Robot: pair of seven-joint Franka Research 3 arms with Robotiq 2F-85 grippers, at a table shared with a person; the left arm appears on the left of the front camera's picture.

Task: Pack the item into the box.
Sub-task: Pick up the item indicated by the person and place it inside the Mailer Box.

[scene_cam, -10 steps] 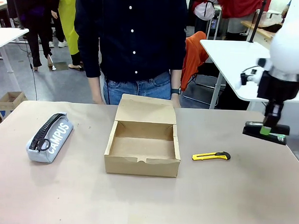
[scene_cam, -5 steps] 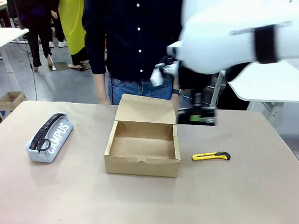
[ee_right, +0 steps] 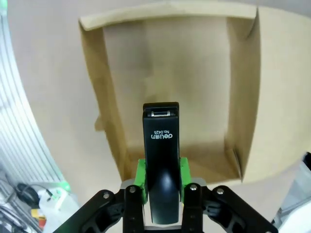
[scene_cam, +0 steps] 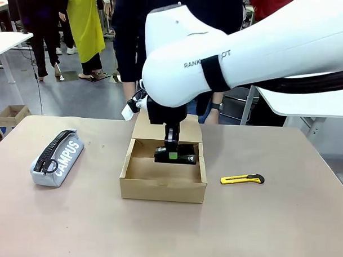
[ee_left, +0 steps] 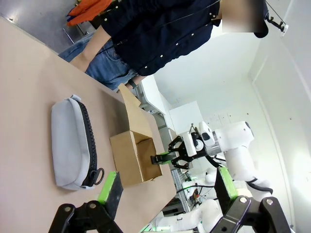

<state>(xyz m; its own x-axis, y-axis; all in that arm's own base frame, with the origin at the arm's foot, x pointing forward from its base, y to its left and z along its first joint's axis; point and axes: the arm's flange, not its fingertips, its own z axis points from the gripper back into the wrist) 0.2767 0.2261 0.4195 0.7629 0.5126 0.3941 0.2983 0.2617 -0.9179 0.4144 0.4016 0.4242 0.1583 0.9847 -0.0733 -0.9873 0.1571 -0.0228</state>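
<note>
My right gripper (scene_cam: 172, 155) is shut on the black stapler (scene_cam: 177, 158) and holds it level just over the open brown cardboard box (scene_cam: 162, 189), near its back wall. In the right wrist view the stapler (ee_right: 161, 160) sits clamped between the green pads (ee_right: 141, 180), pointing over the box's bare floor (ee_right: 165, 68). The box's lid flap (scene_cam: 152, 125) stands up at the far side. My left gripper (ee_left: 167, 191) hangs open with nothing between its fingers, well off from the box (ee_left: 130, 156), which it sees from the side with the stapler (ee_left: 163, 158) above it.
A grey "CAMPUS" zip pouch (scene_cam: 57, 157) lies left of the box. A yellow-and-black utility knife (scene_cam: 242, 179) lies to its right. A person in a dark shirt (scene_cam: 130, 31) stands at the far edge, behind my right arm.
My right arm swung from the table's right side to the left with the stapler and lowered it over the box. The person shifted behind the arm.
</note>
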